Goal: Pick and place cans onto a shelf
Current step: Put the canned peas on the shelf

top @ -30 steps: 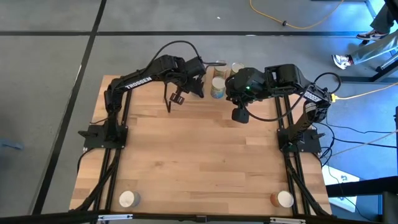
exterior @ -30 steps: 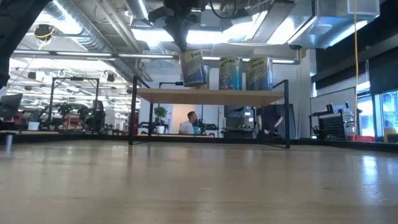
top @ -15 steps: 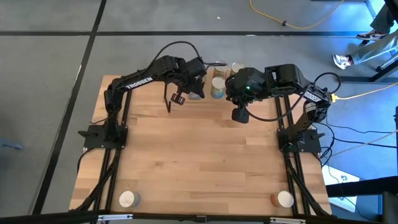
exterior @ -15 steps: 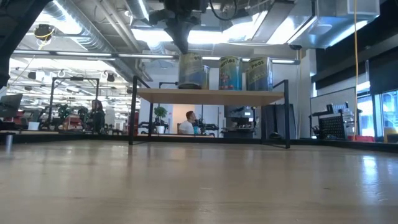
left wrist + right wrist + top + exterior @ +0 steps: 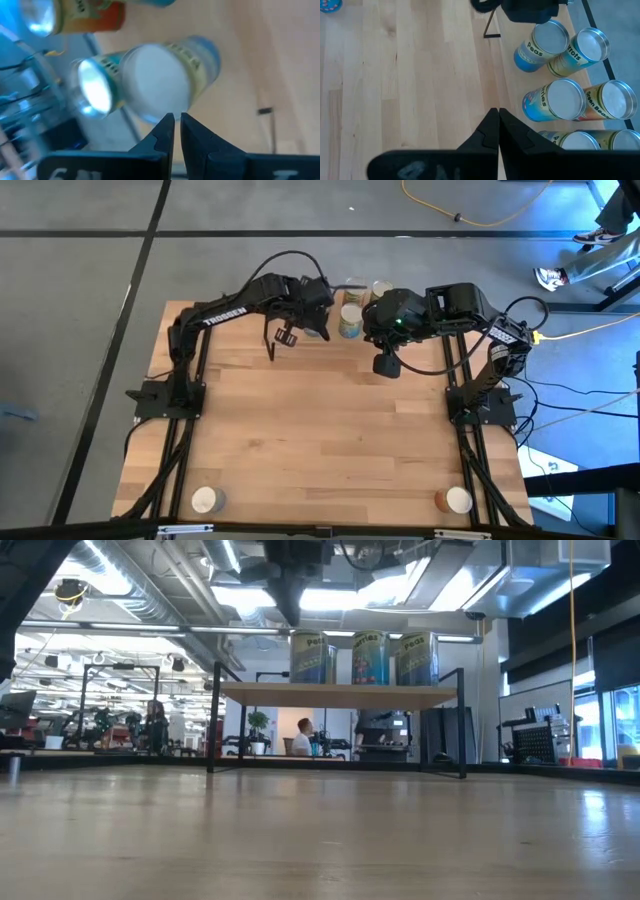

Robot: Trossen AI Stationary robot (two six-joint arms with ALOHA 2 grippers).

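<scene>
The shelf [image 5: 340, 692] stands at the table's far middle on thin black legs. Three cans show on it in the low view; the leftmost is a blue-and-yellow "Peas" can [image 5: 313, 657], and it stands upright on its bottom. My left gripper [image 5: 297, 622] points down right above this can's top, its fingers almost together. The right wrist view shows several cans on the shelf, the Peas can [image 5: 547, 42] among them. My right gripper [image 5: 498, 112] is shut and empty, above the table in front of the shelf [image 5: 385, 365]. My left gripper comes from above, pointing down. Its fingertips [image 5: 169, 121] stand at the rim of the Peas can's pale top [image 5: 161, 116], with only a thin gap between them. The rim is no longer pinched there. The can stands upright on the shelf board.
Two more cans stand near the table's near corners, one at the left [image 5: 205, 500] and one at the right [image 5: 457, 500]. The other cans [image 5: 555, 102] stand close together on the shelf beside the Peas can. A person sits in the room beyond the table [image 5: 303, 735].
The Peas can hung tilted under my left gripper, just above the shelf. It has come down onto the board and now stands upright at the left end of the row. My left gripper has stayed right above it.
</scene>
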